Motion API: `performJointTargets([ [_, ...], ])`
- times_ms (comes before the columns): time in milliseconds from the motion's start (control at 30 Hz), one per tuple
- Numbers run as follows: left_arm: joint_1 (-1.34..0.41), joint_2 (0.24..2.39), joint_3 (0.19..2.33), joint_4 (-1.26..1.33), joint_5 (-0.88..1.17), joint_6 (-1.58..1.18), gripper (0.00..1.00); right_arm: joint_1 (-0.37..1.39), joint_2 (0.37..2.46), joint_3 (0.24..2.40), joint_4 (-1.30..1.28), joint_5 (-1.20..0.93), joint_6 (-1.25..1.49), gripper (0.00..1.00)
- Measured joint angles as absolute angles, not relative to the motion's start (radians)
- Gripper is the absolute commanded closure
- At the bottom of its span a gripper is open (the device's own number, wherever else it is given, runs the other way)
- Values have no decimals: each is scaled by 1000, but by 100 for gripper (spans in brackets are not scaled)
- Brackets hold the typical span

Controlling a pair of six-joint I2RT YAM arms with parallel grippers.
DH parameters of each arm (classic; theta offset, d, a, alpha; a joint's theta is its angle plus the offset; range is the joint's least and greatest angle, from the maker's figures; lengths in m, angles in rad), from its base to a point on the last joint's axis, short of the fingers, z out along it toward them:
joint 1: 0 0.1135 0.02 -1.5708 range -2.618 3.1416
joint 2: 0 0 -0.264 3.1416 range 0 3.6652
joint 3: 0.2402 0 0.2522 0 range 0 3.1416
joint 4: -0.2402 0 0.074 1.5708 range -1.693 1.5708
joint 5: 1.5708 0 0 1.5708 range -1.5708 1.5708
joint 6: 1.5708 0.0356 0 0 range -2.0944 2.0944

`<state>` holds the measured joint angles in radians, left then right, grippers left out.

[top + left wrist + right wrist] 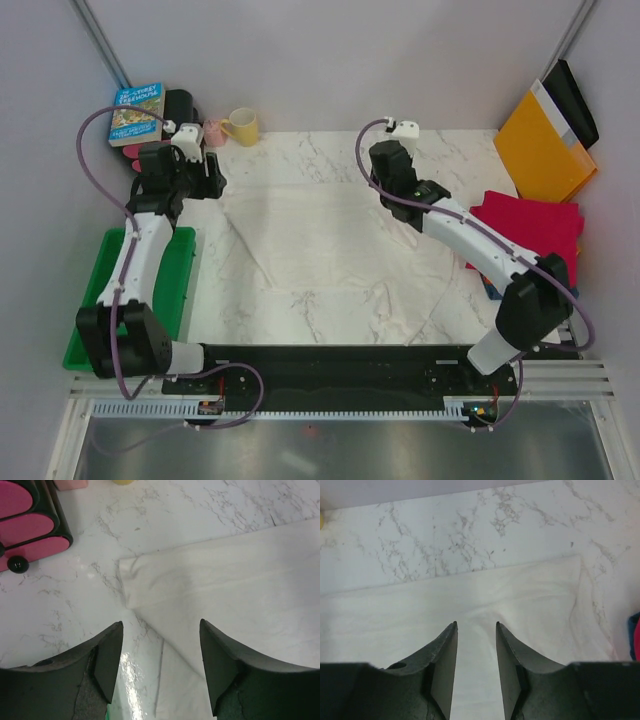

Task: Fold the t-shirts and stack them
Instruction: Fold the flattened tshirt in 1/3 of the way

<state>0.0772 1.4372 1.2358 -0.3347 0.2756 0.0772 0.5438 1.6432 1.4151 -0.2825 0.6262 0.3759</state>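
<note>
White t-shirt (pixel 330 250) spread; left gripper (pixel 161 624), right gripper (pixel 476 624) — jaws parted — over far edge

Under me a white marbled tabletop (pixel 300 150), pale lilac walls (pixel 330 60) at twelve o'clock (grey corner poles (pixel 100 40) too).

The left gripper (pixel 161 624) shows 2 dark fingers spread apart at the bottom edge. The white t-shirt (pixel 235 585) has its folded corner at centre; a pink-and-black object (pixel 27 520) sits upper left.
</note>
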Motion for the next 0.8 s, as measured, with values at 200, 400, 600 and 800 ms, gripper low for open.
performJointTargets([
  [200, 133, 1142, 970, -408, 349, 110, 28, 704, 1415, 1111, -291, 597, 490, 56],
  [400, 377, 991, 756, -421, 462, 147, 26, 1044, 1295, 897, -323, 720, 518, 51],
  [600, 406, 1060, 518, -30, 537, 83, 25, 1456, 1312, 942, -302, 1093, 449, 46],
  [800, 308, 1276, 450, 362, 525, 11, 23, 1582, 1390, 1060, -319, 1354, 408, 42],
])
